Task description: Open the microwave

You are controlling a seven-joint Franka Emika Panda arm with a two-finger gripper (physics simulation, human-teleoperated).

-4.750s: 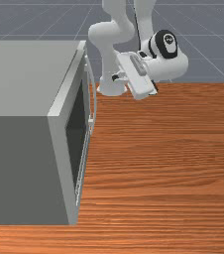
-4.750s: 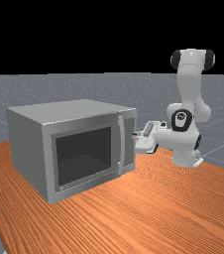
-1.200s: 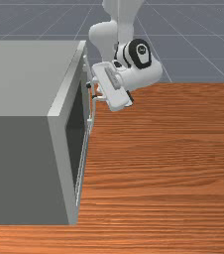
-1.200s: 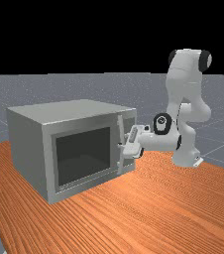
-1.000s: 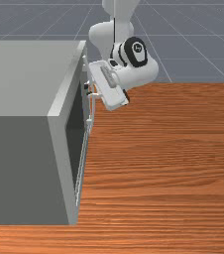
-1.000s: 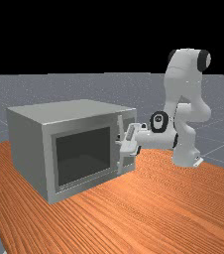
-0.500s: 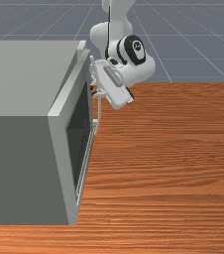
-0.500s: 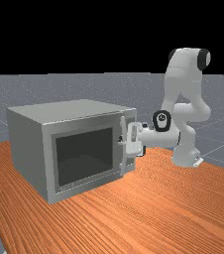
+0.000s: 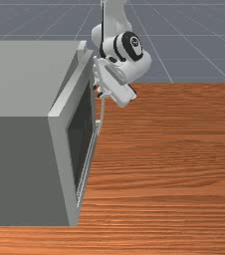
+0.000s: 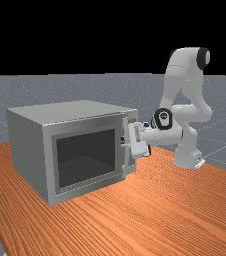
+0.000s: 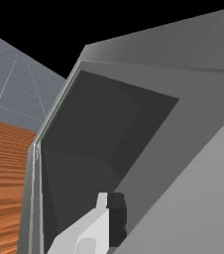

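In the front view, the fingertips of my gripper [image 9: 97, 90] are at the upright pale handle [image 9: 102, 109] of the grey microwave [image 9: 25, 79], shut on it. Its door [image 9: 58, 127] stands slightly ajar, with a narrow gap along the body at the handle side. The far view has my gripper [image 10: 123, 142] at about mid-height on the handle [image 10: 125, 167], the hand on the right of it. The wrist view looks along the door's dark window [image 11: 99, 119], with my gripper [image 11: 109, 218] in front of it; the hand hides part of the handle.
The microwave body [image 10: 27, 145] stands on the wooden table [image 9: 169, 164], filling the front view's left side. The arm's base [image 10: 185, 157] is at the far view's right, beyond the microwave's handle side.
My fingers have drawn closer together at the handle. Since then the hand has moved toward the front view's right and tilted, and the handle side of the door has swung outward a little.
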